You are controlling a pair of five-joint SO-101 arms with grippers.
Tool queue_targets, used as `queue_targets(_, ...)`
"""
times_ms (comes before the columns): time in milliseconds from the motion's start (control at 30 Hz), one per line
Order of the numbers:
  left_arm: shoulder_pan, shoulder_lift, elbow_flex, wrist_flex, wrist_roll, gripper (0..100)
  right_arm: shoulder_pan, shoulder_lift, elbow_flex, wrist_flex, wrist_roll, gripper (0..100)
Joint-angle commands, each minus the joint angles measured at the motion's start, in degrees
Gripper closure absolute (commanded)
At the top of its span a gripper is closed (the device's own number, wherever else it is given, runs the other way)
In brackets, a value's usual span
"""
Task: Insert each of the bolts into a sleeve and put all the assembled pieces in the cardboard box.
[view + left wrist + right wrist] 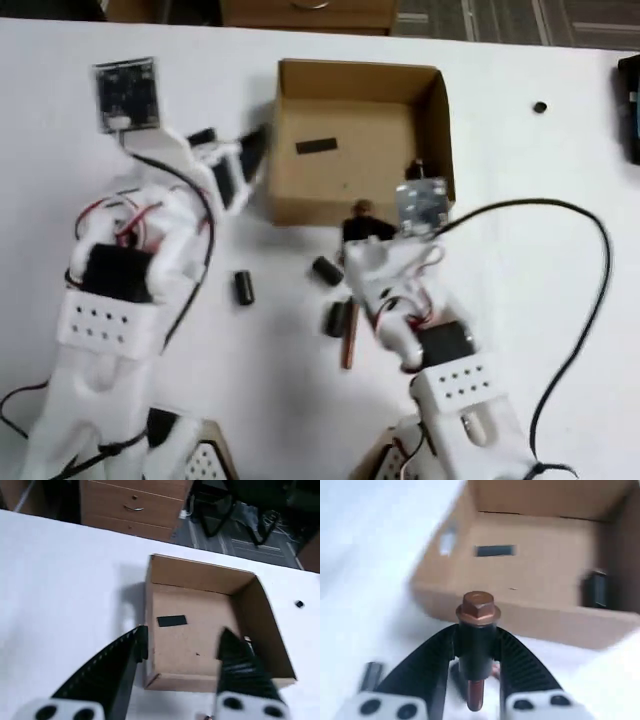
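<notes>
Your right fingers (436, 656) are clamping the sleeved bolt (478, 611) at frame centre; left fingers (114, 670) are gaping wide. Advancing low, you are risking striking the cardboard box (535, 614).

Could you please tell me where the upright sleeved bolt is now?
In the right wrist view the sleeved bolt stands upright in the right gripper, just outside the near wall of the box.

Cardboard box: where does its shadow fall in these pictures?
Left wrist view: the cardboard box throws a grey shadow on the table beside one outer wall. High view: one inner side wall looks darker than the box floor. Right wrist view: one inner wall is dim too.
</notes>
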State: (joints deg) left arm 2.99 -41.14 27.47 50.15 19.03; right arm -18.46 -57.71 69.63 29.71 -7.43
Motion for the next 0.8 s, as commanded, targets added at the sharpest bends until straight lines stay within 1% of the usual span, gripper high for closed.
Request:
queue_targets(0,-1.58,-1.23,1.19,1.67,-2.55,97,5.41,-0.92,-8.18,4.35,0.09,97.9)
queue_targets(33,-1.58,-1.23,2.33,2.73,-3.08,96,6.2,-0.84,-10.2,5.85,0.09,97.9)
queue_targets(67,-1.49,-1.14,3.47,3.6,-3.43,98,6.73,-0.57,-11.96,7.25,0.18,97.9)
queue_targets(133,-1.49,-1.14,6.46,4.48,-3.6,98,6.99,1.63,-15.47,9.71,1.93,97.9)
queue_targets(233,-1.49,-1.14,12.44,4.57,-3.6,98,8.31,8.84,-21.98,12.0,2.99,97.9)
queue_targets(433,-1.49,-1.14,22.9,4.22,-3.69,98,9.45,30.9,-43.69,18.77,3.08,97.9)
queue_targets(600,-1.85,-1.14,27.65,4.22,-3.69,98,9.54,50.33,-63.38,25.98,3.25,97.9)
queue_targets(767,-1.58,-1.14,31.6,4.22,-3.6,98,9.71,67.65,-80.88,30.73,3.34,97.9)
